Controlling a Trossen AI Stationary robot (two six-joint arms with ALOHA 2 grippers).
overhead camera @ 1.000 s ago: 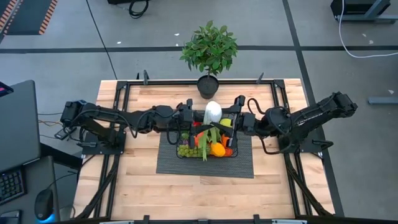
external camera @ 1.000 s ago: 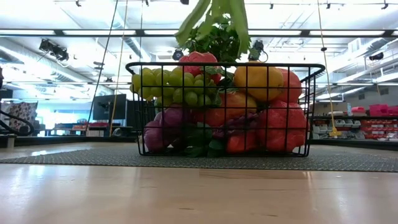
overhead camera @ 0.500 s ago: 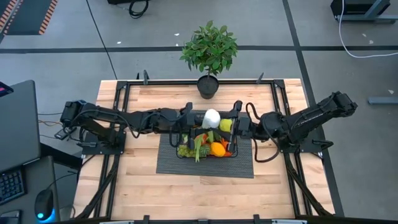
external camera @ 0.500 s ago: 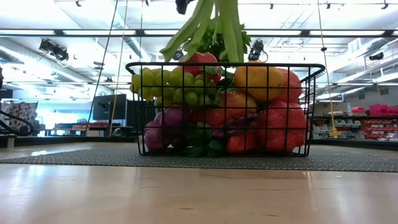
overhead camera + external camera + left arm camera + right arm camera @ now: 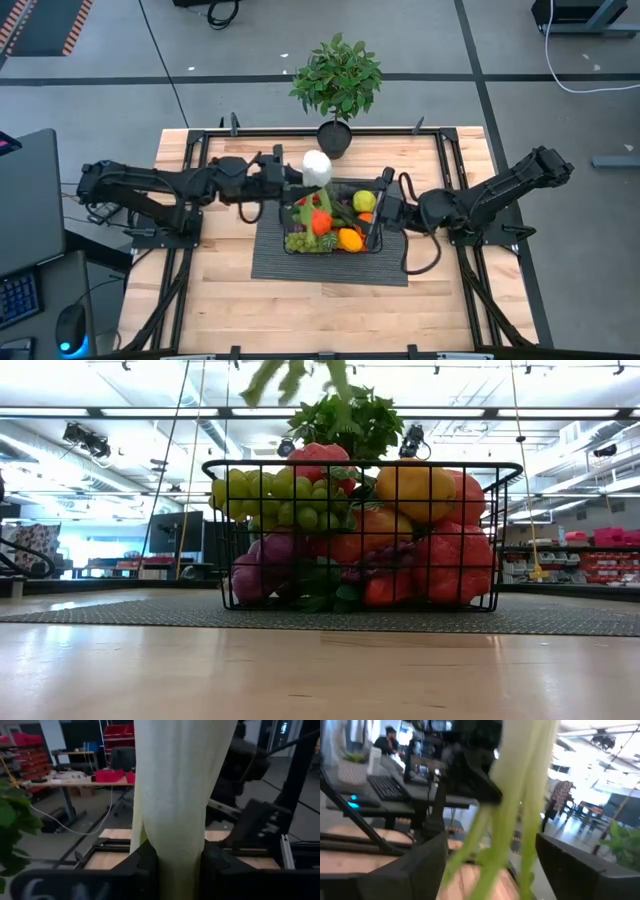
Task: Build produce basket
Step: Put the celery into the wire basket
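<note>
The left gripper (image 5: 283, 180) is clenched on the white stalk end of the leek (image 5: 316, 168), holding it above the basket's (image 5: 371, 246) left rear corner; the left wrist view shows the pale shaft (image 5: 172, 795) pinched between the dark fingers (image 5: 145, 865). The leek's long axis runs steeply downward, its green leaves (image 5: 305, 205) trailing over the packed produce (image 5: 345, 530). The right gripper (image 5: 377, 213) stands released at the basket's right side, leaves (image 5: 515, 795) hanging loose between its spread fingers. Lowering the leek probably falls to the left arm alone.
</note>
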